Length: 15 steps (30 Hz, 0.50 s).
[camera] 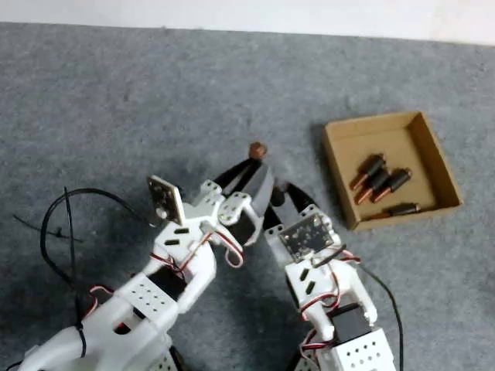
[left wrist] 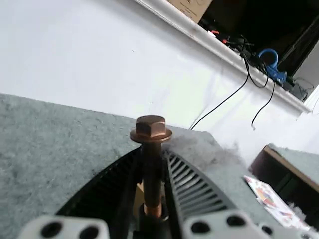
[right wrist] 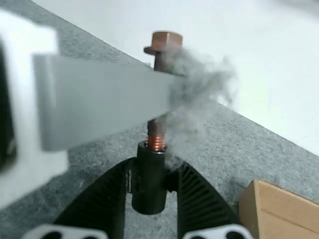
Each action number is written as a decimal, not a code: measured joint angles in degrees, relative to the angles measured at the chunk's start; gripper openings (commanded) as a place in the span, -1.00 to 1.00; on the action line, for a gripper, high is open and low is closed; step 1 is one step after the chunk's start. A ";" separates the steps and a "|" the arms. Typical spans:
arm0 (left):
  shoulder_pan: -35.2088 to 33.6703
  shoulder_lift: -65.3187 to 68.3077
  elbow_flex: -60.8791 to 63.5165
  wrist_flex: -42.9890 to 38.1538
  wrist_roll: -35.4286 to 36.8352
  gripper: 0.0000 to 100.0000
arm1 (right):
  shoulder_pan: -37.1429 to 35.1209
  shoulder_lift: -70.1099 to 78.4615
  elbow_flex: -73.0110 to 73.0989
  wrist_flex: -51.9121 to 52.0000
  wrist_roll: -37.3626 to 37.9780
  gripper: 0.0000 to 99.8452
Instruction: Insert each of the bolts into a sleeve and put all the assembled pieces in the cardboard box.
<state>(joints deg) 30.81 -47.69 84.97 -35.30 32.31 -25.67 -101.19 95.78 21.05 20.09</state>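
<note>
Overhead; both wrist views near bolt (left wrist: 151, 130)

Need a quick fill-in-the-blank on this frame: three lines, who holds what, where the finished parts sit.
The left gripper is shut on the copper ____.
The right gripper is shut on the black ____.
The assembled pieces lie inside the cardboard ____.
Missing: bolt, sleeve, box.

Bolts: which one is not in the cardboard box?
The copper bolt gripped by the left pincer, its threaded end at the black sleeve in the right pincer. The other bolts lie sleeved inside the cardboard box.
</note>
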 measured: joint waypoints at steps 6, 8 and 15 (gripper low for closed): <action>0.00 0.00 0.18 2.37 -3.78 -0.99 | 0.00 0.00 0.00 0.00 0.00 -0.99; 0.09 0.00 0.18 3.78 -4.22 -0.98 | 0.00 0.00 0.00 0.00 0.00 -0.99; 0.09 0.00 0.18 7.65 -4.48 -0.44 | 0.26 0.09 0.00 0.00 0.00 -0.99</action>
<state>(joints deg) 30.90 -47.69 85.14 -27.65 27.82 -25.41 -101.10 95.78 21.05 20.09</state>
